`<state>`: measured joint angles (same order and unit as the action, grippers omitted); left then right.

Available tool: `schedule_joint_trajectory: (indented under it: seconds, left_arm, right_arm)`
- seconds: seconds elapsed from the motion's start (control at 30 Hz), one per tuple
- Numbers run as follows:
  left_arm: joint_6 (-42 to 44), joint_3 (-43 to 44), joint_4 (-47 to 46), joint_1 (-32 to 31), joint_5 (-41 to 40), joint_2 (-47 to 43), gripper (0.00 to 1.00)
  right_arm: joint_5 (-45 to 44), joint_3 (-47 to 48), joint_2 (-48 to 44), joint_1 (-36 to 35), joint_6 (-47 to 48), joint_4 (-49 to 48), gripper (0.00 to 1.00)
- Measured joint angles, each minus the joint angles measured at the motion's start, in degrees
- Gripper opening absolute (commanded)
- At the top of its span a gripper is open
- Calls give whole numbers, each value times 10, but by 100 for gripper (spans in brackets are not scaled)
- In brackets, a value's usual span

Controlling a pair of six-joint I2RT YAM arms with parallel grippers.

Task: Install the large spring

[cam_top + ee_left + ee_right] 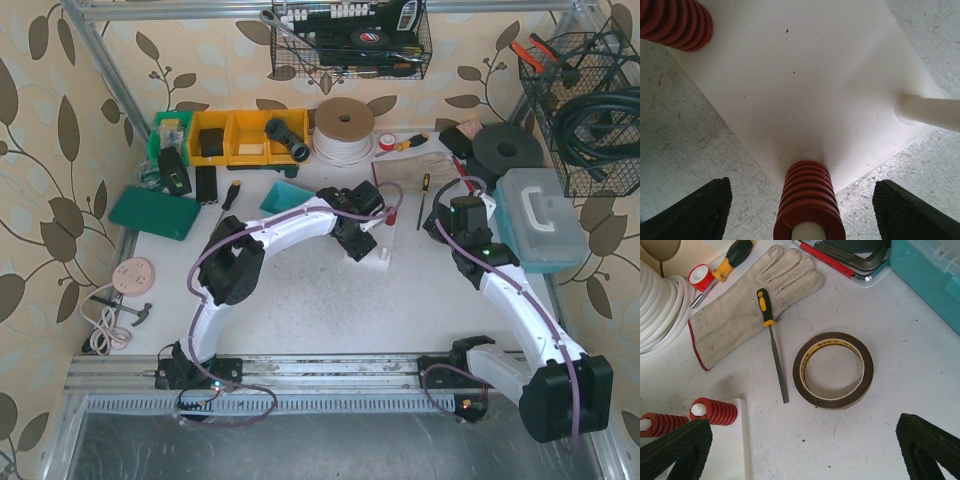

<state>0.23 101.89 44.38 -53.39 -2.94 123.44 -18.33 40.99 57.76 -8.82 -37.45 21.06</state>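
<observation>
The job looks not yet done; the spring sits over a white peg at the edge of the plate; the left end effector is wide open, one finger each side of the spring, touching nothing; backing away seems next. The right end effector, off the plate, is wide open and empty; its view shows tape near the plate; the left view shows a bare peg instead.
</observation>
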Motion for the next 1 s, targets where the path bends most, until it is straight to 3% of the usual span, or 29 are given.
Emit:
schedule_joint_trajectory:
  seconds: [0.2, 0.3, 0.47, 0.6, 0.8, 1.0]
  left_arm:
    - [0, 0, -1, 0, -37, -62, 87]
    - [3, -12, -16, 1, -94, -126, 97]
    - [-14, -52, -52, 23, -198, -211, 98]
    - [-21, -76, -60, 72, -216, -211, 81]
    - [-12, -90, -56, 162, -137, -163, 64]
    - [12, -68, -26, 225, -25, -95, 60]
  right_arm:
    - [24, -1, 0, 0, 14, -14, 99]
    - [49, -4, 0, 0, 29, -30, 98]
    - [74, -7, 10, -24, 50, -52, 97]
    - [70, -7, 13, -82, 71, -67, 97]
    - [26, -6, 19, -148, 100, -78, 96]
    - [0, -3, 30, -172, 115, -80, 96]
